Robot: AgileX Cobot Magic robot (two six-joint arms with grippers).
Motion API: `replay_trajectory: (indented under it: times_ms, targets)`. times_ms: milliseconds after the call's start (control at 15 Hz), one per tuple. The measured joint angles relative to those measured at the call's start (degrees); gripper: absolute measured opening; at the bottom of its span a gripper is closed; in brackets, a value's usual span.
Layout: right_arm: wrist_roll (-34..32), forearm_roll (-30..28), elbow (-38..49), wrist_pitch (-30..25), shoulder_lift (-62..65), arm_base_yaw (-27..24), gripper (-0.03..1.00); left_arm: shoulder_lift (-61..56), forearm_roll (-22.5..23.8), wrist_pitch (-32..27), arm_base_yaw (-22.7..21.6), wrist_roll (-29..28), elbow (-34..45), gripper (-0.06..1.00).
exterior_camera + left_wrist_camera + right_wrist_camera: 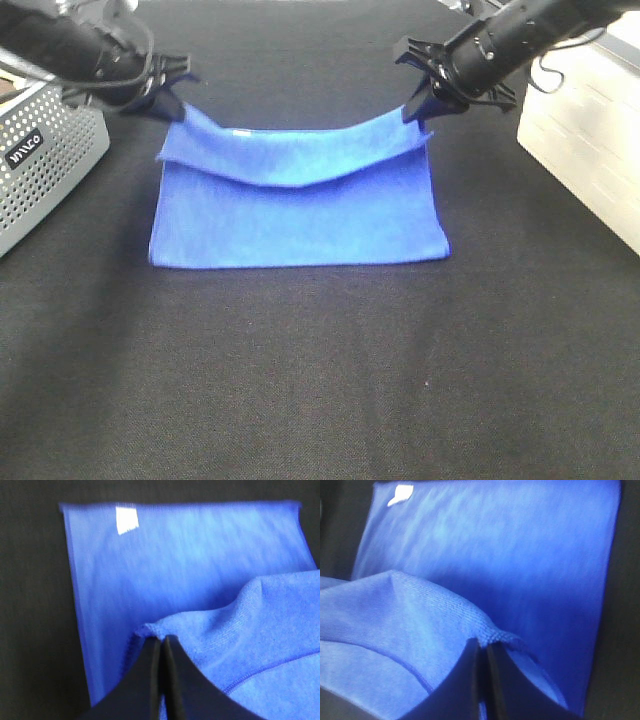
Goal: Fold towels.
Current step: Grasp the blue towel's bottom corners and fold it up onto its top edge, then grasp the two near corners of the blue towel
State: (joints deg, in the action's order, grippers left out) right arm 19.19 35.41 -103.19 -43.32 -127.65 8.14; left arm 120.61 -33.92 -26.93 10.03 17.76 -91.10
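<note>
Mid-fold: left gripper (172, 107) and right gripper (418, 111) each clamp a far corner of the towel (300, 220) lying on the tabletop (320, 390); next, by my judgement, release both corners at the far edge.

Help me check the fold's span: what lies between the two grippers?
Only the blue towel: its lifted edge sags in a shallow arc from the left gripper to the right gripper, shown in the exterior high view.
</note>
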Motion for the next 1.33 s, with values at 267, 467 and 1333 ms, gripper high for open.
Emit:
replay_trajectory:
  times_ms: [267, 467, 1333]
  targets:
    - [-1.83, -4.07, -16.90, 0.23, -11.52, 0.00, 0.00, 11.23, 1.72, 3.38, -1.32, -1.03, -13.58, 0.00]
    - [-1.89, -4.35, -24.29, 3.09, -18.62, 0.00, 0.00, 18.05, 1.83, 6.88, -1.78, 0.29, -20.23, 0.00]
    - [-1.89, -10.26, -25.95, -1.20, -18.39, 0.00, 0.78, 23.66, 4.53, -0.17, -2.58, 1.43, -26.76, 0.75]
